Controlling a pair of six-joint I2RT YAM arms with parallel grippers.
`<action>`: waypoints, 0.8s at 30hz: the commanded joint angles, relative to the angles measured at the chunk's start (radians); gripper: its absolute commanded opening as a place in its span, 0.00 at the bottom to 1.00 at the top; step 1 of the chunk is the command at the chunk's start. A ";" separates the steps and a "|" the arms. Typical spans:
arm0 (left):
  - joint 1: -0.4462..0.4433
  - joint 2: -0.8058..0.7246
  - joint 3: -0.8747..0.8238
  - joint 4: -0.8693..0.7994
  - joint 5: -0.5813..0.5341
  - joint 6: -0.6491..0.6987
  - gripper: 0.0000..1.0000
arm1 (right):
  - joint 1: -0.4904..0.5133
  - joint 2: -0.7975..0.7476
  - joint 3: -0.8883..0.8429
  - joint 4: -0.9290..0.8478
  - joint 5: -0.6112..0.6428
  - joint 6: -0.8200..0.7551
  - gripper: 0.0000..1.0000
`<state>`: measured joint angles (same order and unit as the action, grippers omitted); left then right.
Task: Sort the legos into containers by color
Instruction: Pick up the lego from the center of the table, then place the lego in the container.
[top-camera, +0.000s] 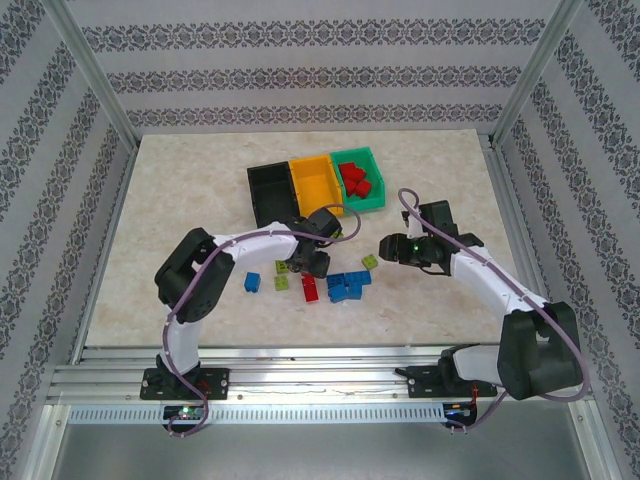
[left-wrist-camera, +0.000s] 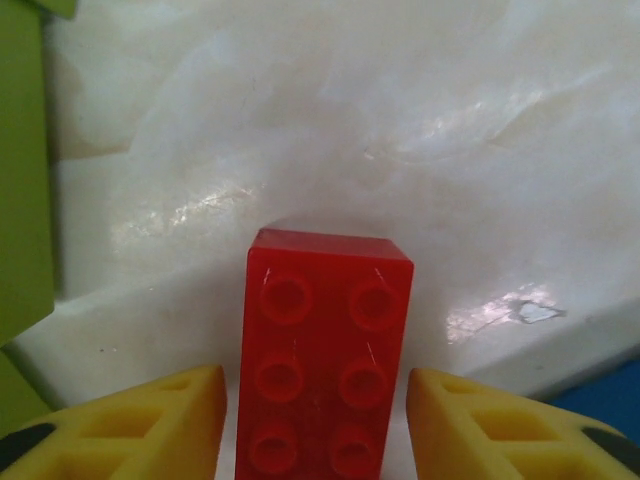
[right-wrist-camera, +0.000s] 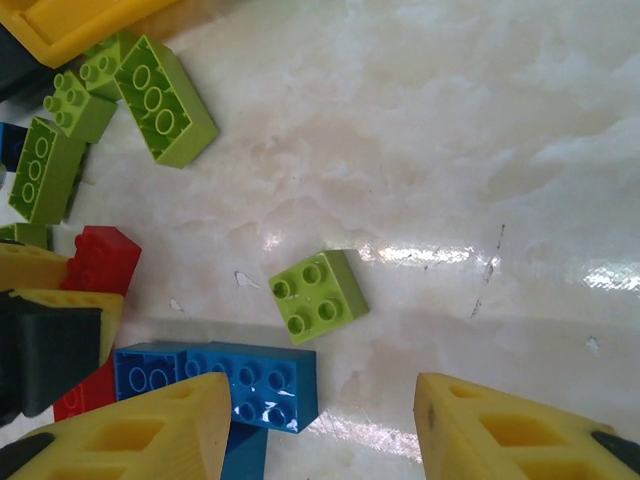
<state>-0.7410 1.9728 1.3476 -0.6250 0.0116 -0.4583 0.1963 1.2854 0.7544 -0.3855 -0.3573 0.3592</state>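
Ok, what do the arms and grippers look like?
The left arm and right arm have white shells, black joints and a mauve cable alongside. A green light glows on the right wrist. Fingers are yellow plastic with black patches.

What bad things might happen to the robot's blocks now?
1. The left end effector straddles the red studded plastic brick with only slivers of table either side; a slightly crooked squeeze might twist it out.
2. A blue studded plastic brick lies right beside one finger of the right end effector; dropping onto the small lime green square brick might hit blue first.
3. Both end effectors hang over or beside the same cluster of bricks, so they might bump.
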 joint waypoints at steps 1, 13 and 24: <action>-0.018 0.011 0.036 -0.096 -0.026 0.051 0.43 | -0.003 -0.027 -0.025 0.022 0.019 -0.017 0.52; -0.020 -0.110 0.107 -0.049 -0.024 0.078 0.25 | -0.003 -0.093 -0.059 0.049 0.027 0.004 0.52; 0.020 0.232 0.787 -0.224 -0.018 0.269 0.26 | 0.004 -0.214 -0.159 0.054 -0.005 0.087 0.52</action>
<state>-0.7403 2.0918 1.9835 -0.7265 -0.0036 -0.2802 0.1963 1.1088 0.6418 -0.3435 -0.3428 0.4015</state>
